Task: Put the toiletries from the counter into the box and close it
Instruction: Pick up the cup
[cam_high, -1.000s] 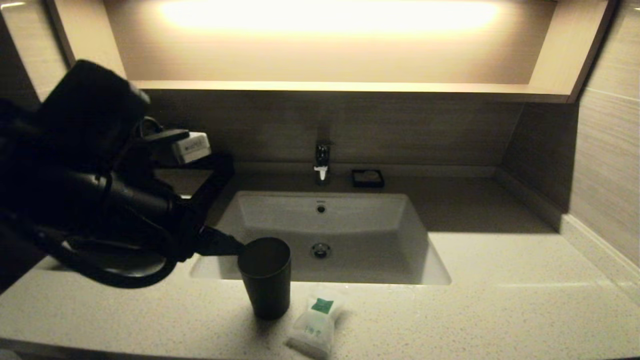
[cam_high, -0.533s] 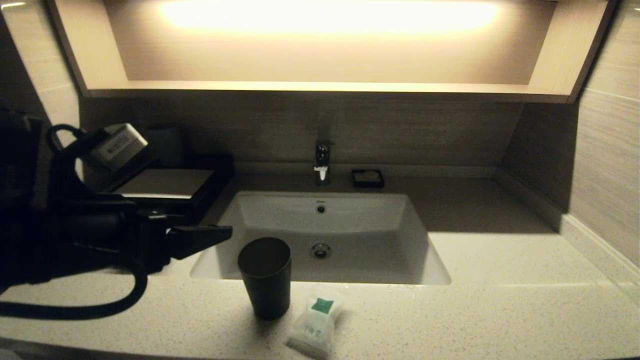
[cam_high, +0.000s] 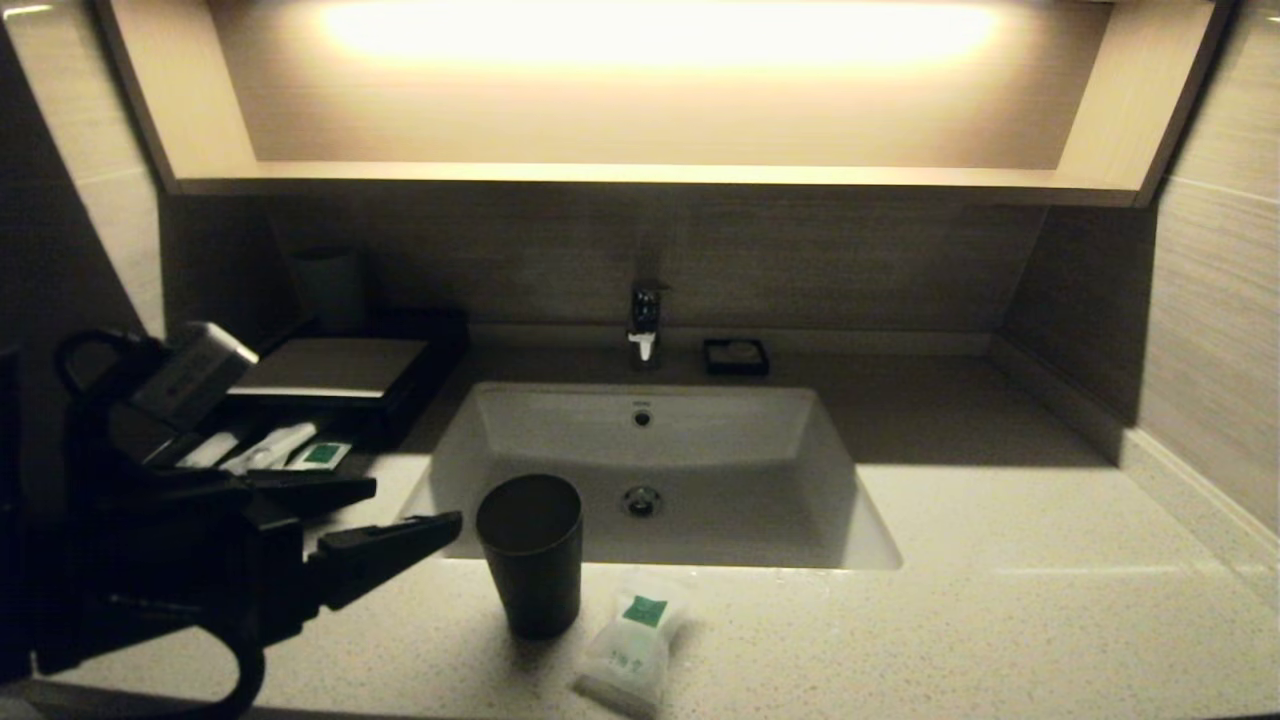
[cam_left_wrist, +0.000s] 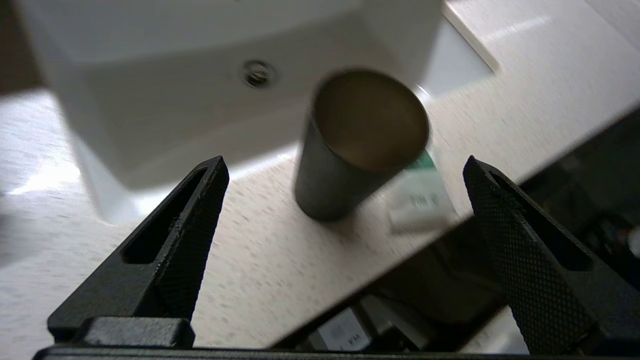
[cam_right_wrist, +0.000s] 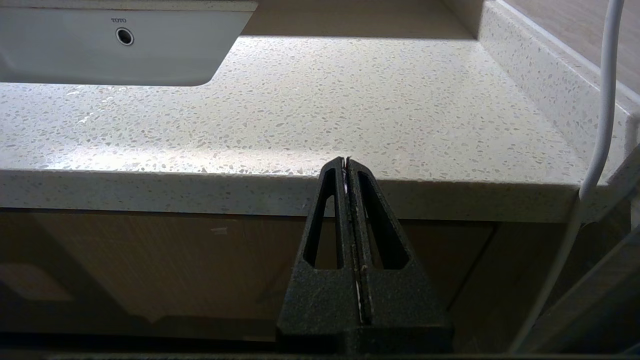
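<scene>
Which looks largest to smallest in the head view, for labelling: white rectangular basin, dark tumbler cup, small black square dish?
1. White rectangular basin
2. Dark tumbler cup
3. Small black square dish, though it sits farthest from the camera.

A dim bathroom alcove; a recessed niche (cam_high: 660, 90) above glows with a warm strip light (cam_high: 660, 30) along its top; below it a dark, wood-grained back wall (cam_high: 800, 260) stands behind a chrome tap (cam_high: 643, 322); pale striped wall panels (cam_high: 1215, 330) close in the right side; under the stone top's front edge sits a brown wood cabinet front (cam_right_wrist: 175, 260); a white cable (cam_right_wrist: 597, 150) hangs beside it.
</scene>
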